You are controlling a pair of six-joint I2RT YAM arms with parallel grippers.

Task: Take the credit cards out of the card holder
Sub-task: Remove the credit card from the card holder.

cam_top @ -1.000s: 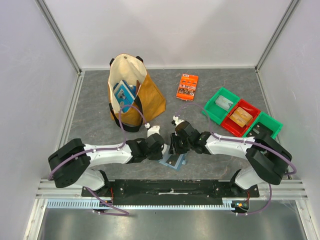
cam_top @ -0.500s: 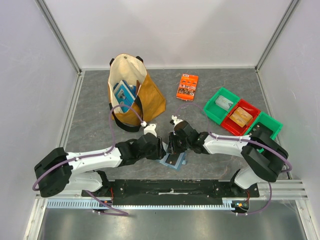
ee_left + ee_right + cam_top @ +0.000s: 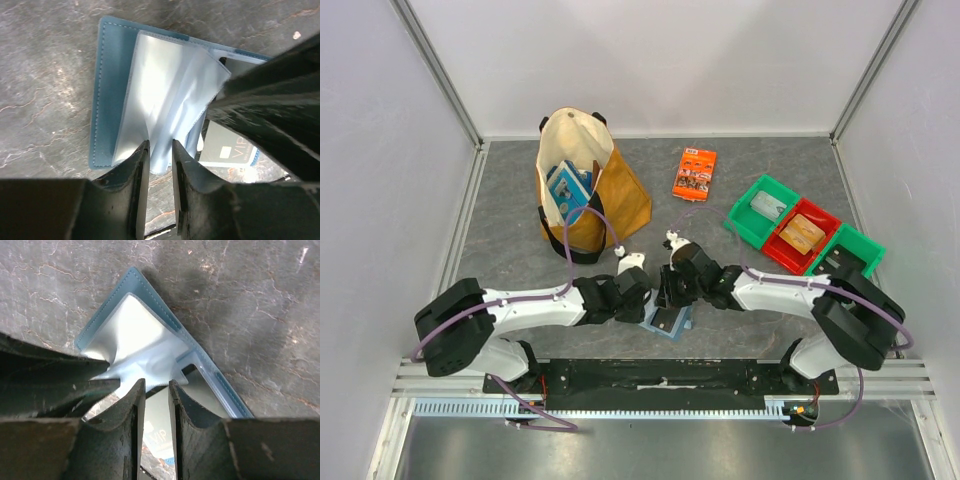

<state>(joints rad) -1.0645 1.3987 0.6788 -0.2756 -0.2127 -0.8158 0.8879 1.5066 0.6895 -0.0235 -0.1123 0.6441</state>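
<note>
Top view: the card holder (image 3: 670,325) lies open on the surface (image 3: 510,260), right under the left gripper (image 3: 647,308) and right gripper (image 3: 667,299). It hasn't shifted, but the left arm has swung back in.

Left wrist: narrow gap, clear pocket edge between the fingers. We can't tell if it's clamped. A dark card (image 3: 227,150) sits just beyond.

Right wrist: nearly closed, at the pocket's edge.

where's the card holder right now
In the top view the card holder lies open on the table, bottom centre, directly under the left gripper and right gripper.
</note>
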